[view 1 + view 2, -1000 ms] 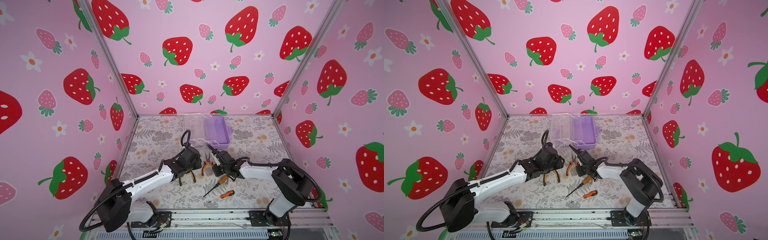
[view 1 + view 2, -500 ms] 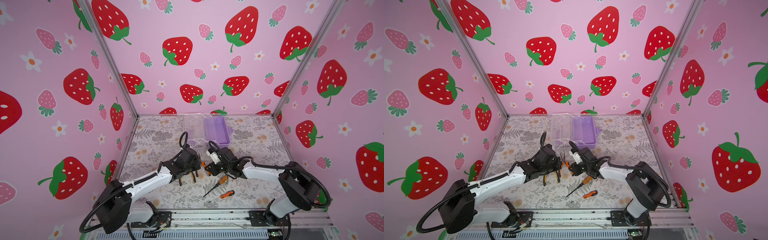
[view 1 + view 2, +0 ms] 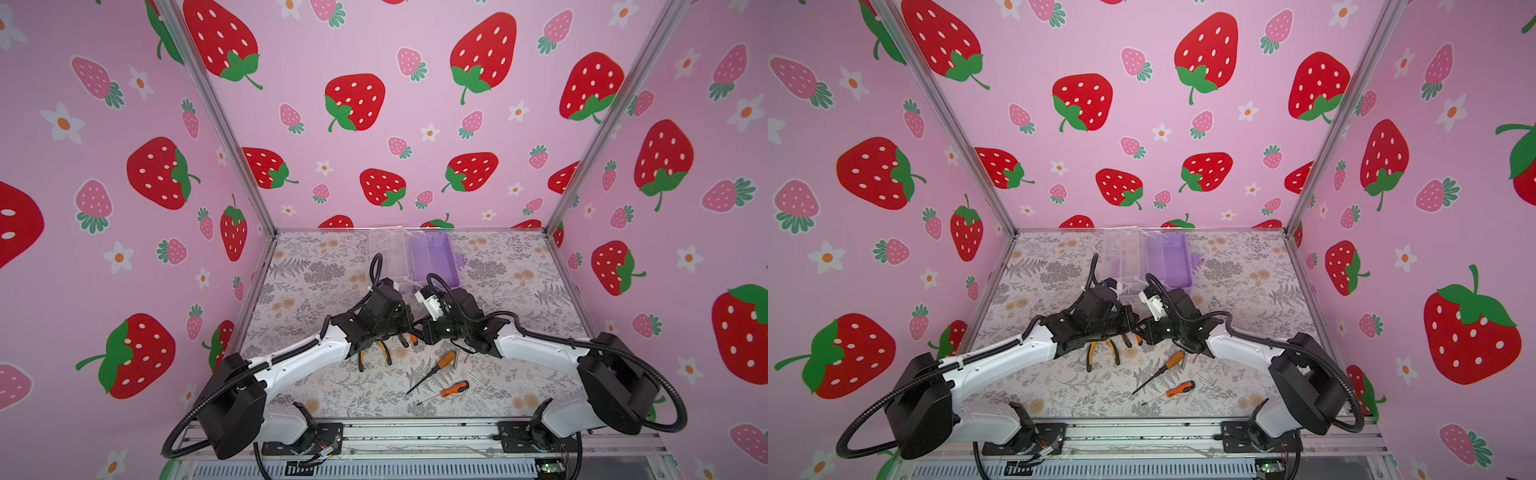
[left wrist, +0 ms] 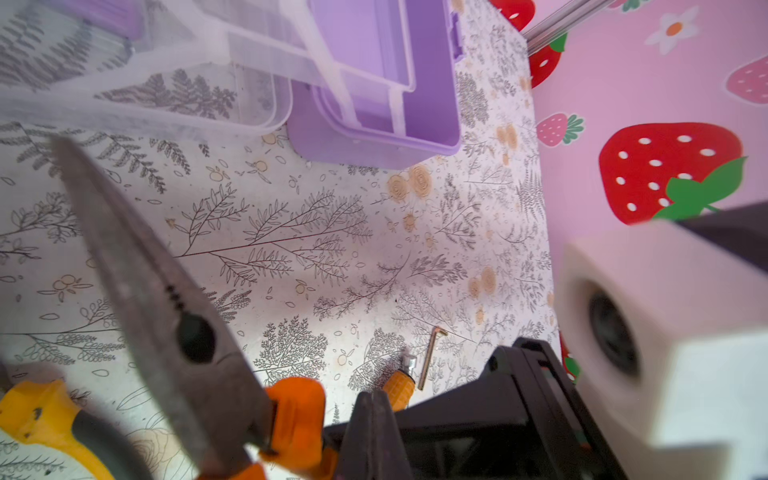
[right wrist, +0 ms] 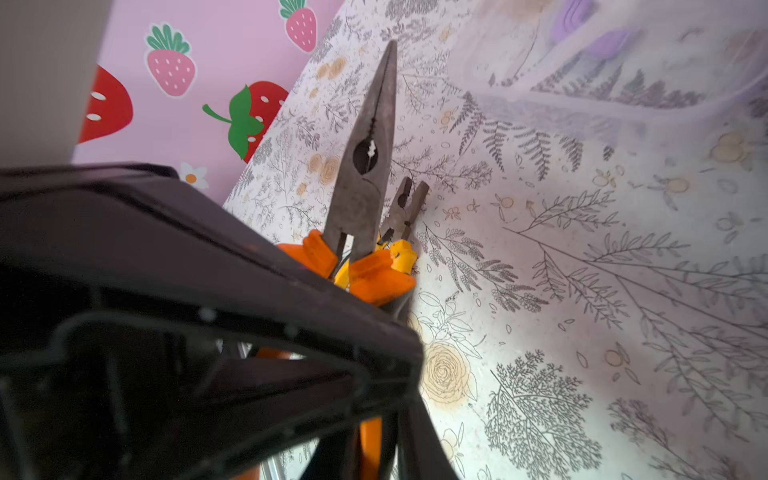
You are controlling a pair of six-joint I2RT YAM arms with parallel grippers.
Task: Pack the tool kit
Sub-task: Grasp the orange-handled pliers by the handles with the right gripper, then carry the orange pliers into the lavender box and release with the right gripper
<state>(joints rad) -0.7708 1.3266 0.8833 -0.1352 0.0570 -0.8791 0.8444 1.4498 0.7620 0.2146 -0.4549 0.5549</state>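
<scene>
Floral mat (image 3: 316, 266), lilac box (image 3: 434, 257) open, screwdrivers (image 3: 446, 359) outside

Pink walls (image 3: 374, 50) printed with red, green-leafed strawberries and white flowers surround a pale worktop (image 3: 316, 270) patterned with grey ferns and tan blossoms. At twelve o'clock, a lilac box (image 3: 434, 257) with a clear lid (image 3: 386, 253). Long-nose pliers (image 5: 365, 166) show dull grey metal and orange handles; the second pliers (image 3: 1090, 356) have yellow-and-black handles. Two screwdrivers (image 3: 446, 359) at five o'clock carry orange handles. The arms (image 3: 307, 361) are white and black.
</scene>
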